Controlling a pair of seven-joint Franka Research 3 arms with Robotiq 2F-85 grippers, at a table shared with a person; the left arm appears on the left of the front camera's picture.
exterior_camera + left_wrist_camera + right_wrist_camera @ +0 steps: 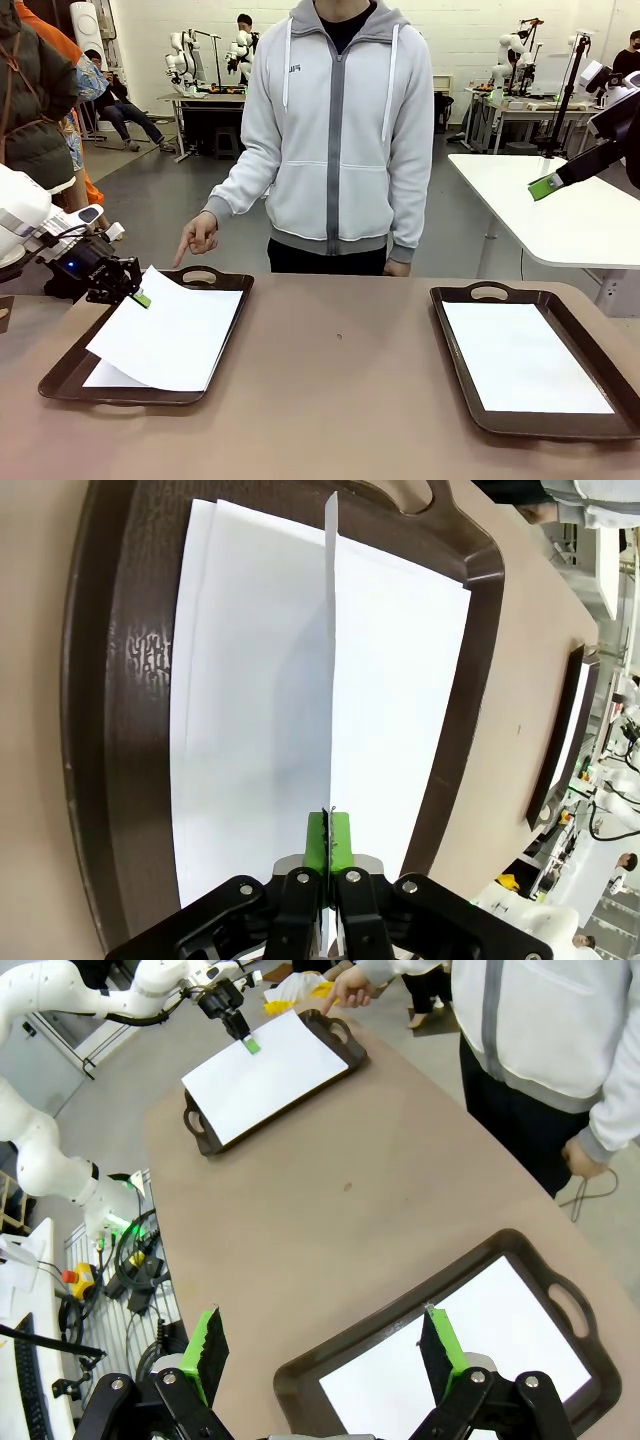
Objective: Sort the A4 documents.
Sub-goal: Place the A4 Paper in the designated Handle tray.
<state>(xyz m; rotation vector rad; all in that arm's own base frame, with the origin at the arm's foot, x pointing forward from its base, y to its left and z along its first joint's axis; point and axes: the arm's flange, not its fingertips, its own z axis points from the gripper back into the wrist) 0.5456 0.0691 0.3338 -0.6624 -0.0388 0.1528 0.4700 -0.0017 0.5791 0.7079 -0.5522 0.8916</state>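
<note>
Step in hand, as I judge it: laying the top sheet down in the left tray.

Left gripper (140, 296): jaws pinched fully together on the far-left edge of the top sheet (170, 325). In the left wrist view the sheet (328, 630) runs edge-on straight out from between the green pads (322, 842), so the pinch sits on the paper's margin. The held edge is raised; the rest of the sheet droops over the left tray (60, 372). At least one more sheet (108, 376) lies flat in the tray beneath, its corner showing at the near-left.

Right gripper (325, 1345): jaws spread wide, holding nothing, hovering above the near end of the right tray (300, 1375). One sheet (525, 355) lies flat in that tray.

Next move, my judgement: open the left gripper and let the held sheet go in the left tray. Thin paper held by one edge will sag and swing, so it calls for a gentle release low over the tray. Risk: the lower sheet being nudged out of place.

Surroundings: a person stands at the far side; one hand (198, 238) points down just beyond the left tray's far handle, near the held sheet. The other hand (397, 267) hangs at the table edge. Tabletop (340, 380) between the trays is bare.
</note>
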